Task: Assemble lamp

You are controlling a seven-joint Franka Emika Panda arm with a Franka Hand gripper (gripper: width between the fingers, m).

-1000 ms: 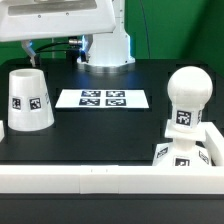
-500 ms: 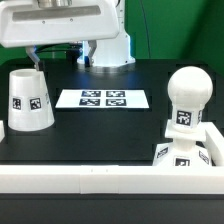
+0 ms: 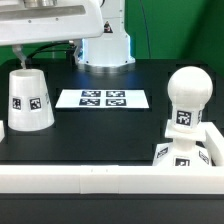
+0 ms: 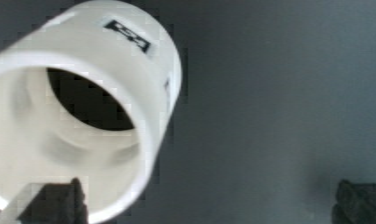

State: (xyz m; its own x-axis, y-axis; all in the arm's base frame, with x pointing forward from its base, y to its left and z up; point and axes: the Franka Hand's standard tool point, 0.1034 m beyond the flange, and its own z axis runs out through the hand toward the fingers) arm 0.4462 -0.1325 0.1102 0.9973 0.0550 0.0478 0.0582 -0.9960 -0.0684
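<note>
Exterior view: shade (image 3: 29, 99) stands on bench (image 3: 100, 135), exterior view's left; bulb (image 3: 187, 100) seated on base (image 3: 185, 156), right.
Wrist view: gripper (image 4: 203, 205) apart, straddling shade rim; should centre before closing.

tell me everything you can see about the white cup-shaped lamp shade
The white tapered plastic lamp shade stands on the black table at the exterior view's left, narrow end up, a black-and-white square tag on its side. The wrist view shows a hollow interior through an open end and another tag on the outside. The gripper hangs just above it; contact cannot be told.
</note>
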